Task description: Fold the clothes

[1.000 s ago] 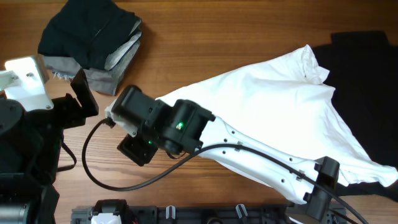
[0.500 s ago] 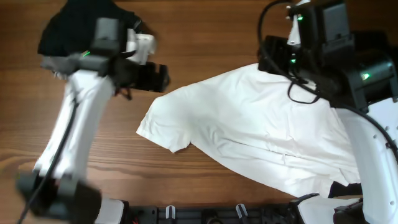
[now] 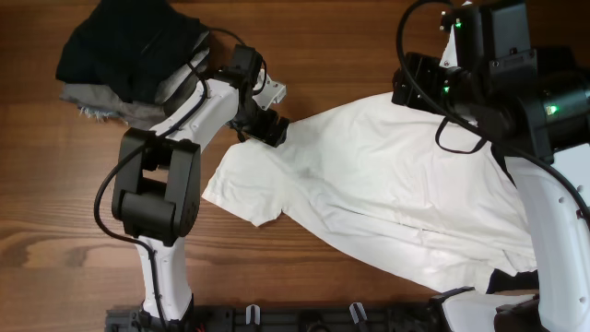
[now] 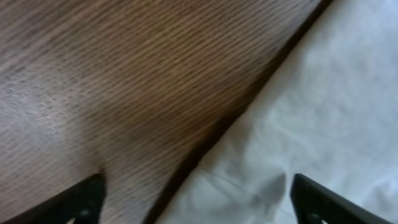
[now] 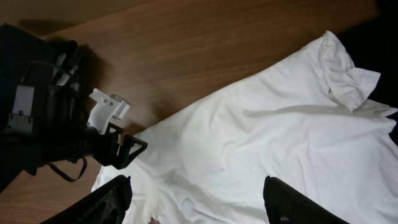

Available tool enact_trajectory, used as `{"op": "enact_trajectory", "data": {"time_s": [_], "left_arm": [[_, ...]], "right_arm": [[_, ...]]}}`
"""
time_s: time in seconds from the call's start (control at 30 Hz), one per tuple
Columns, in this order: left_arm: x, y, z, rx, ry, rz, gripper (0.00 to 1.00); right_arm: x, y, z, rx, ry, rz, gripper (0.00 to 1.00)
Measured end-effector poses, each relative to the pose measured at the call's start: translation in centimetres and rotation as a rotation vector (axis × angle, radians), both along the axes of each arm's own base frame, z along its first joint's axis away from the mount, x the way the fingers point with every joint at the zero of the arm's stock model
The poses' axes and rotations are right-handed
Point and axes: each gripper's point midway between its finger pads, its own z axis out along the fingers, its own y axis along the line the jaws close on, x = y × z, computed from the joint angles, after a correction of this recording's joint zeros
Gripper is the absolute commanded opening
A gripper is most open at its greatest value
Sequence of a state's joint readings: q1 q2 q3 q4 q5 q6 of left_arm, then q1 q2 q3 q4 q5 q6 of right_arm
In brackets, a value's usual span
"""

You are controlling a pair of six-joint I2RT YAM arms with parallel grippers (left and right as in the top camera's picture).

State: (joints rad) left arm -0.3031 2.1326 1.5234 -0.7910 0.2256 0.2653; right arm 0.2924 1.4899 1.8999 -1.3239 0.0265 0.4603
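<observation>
A white shirt (image 3: 396, 194) lies crumpled and spread across the middle and right of the wooden table. It also shows in the right wrist view (image 5: 273, 143). My left gripper (image 3: 265, 127) is open and low at the shirt's upper left edge. In the left wrist view its fingers (image 4: 199, 208) straddle that edge of the shirt (image 4: 323, 93), with nothing held. My right gripper (image 3: 412, 88) is open and empty, high above the shirt's top edge. Its wide-spread fingers (image 5: 199, 208) frame the shirt from above.
A pile of dark folded clothes (image 3: 129, 46) on grey ones (image 3: 147, 111) sits at the back left. Another black garment (image 5: 382, 37) lies at the far right beside the shirt. Bare wood (image 3: 74, 212) shows left of the shirt.
My left arm has swung from beside the dark pile down and right to the shirt's upper left edge. The right arm has risen and swung to the right.
</observation>
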Motion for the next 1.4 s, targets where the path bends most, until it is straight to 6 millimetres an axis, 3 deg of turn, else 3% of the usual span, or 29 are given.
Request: {"op": "enact_trajectory", "data": {"time_s": [0.03, 0.1, 0.23, 0.33, 0.47, 0.57, 0.63, 0.7, 0.77, 0.87, 0.97, 1.03, 1.13, 1.17, 1.2, 1.23, 1.27, 1.33, 1.4], "left_arm": [[0.1, 0.0, -0.1, 0.001, -0.004, -0.006, 0.57], [0.0, -0.2, -0.3, -0.002, 0.004, -0.013, 0.04], [-3.2, 0.7, -1.1, 0.058, 0.14, -0.015, 0.04], [-5.2, 4.3, -1.1, 0.211, 0.238, 0.103, 0.04], [-5.4, 13.2, -0.2, 0.321, 0.313, 0.436, 0.04], [-6.6, 22.1, 2.6, 0.324, 0.344, 0.738, 0.12], [-7.6, 24.9, 3.9, 0.288, 0.355, 0.853, 0.2], [-7.9, 26.2, 4.5, 0.213, 0.36, 0.914, 0.24], [-7.6, 25.4, 4.9, 0.153, 0.361, 0.892, 0.28], [-6.8, 22.4, 5.6, 0.117, 0.338, 0.796, 0.3], [-6.5, 18.6, 6.8, 0.099, 0.307, 0.688, 0.38], [-5.8, 15.6, 7.6, 0.077, 0.262, 0.608, 0.38], [0.3, 8.6, 8.3, -0.039, -0.015, 0.443, 0.69], [3.2, 6.2, 9.2, -0.091, -0.145, 0.39, 0.78], [4.2, 4.9, 9.6, -0.112, -0.195, 0.356, 0.86], [5.5, 2.2, 9.9, -0.146, -0.269, 0.285, 0.91], [6.3, 0.1, 9.7, -0.164, -0.315, 0.213, 0.92], [6.9, -2.5, 8.0, -0.176, -0.338, 0.141, 0.91], [6.9, -3.6, 5.7, -0.166, -0.319, 0.107, 0.88]], "right_arm": [[0.0, 0.0, 0.0, 0.0, 0.0, 0.0, 0.73], [0.0, 0.0, 0.0, 0.0, 0.0, 0.0, 0.77], [-0.2, -0.5, -0.2, -0.021, 0.011, -0.022, 0.81], [-0.1, -1.1, -0.3, -0.03, 0.011, -0.048, 0.8], [0.2, -3.3, -0.4, -0.028, 0.02, -0.134, 0.79], [0.1, -4.1, -0.5, -0.035, 0.031, -0.157, 0.8], [0.1, -4.1, -0.5, -0.035, 0.031, -0.157, 0.81], [0.1, -4.0, -0.5, -0.033, 0.028, -0.158, 0.81], [0.2, -4.0, -0.5, -0.031, 0.028, -0.16, 0.8], [0.6, -3.9, -1.4, -0.04, 0.055, -0.16, 0.81], [1.6, -3.7, -3.3, -0.057, 0.113, -0.16, 0.81], [2.4, -3.6, -4.7, -0.069, 0.151, -0.162, 0.81], [3.3, -3.4, -6.4, -0.082, 0.195, -0.162, 0.8], [3.4, -3.4, -6.5, -0.082, 0.195, -0.162, 0.8], [3.5, -3.4, -6.5, -0.081, 0.193, -0.162, 0.8], [3.5, -3.4, -6.5, -0.082, 0.195, -0.162, 0.8], [3.4, -3.4, -6.5, -0.083, 0.198, -0.162, 0.81], [3.2, -3.4, -6.7, -0.086, 0.209, -0.162, 0.81], [3.2, -3.4, -6.7, -0.086, 0.209, -0.162, 0.81]]}}
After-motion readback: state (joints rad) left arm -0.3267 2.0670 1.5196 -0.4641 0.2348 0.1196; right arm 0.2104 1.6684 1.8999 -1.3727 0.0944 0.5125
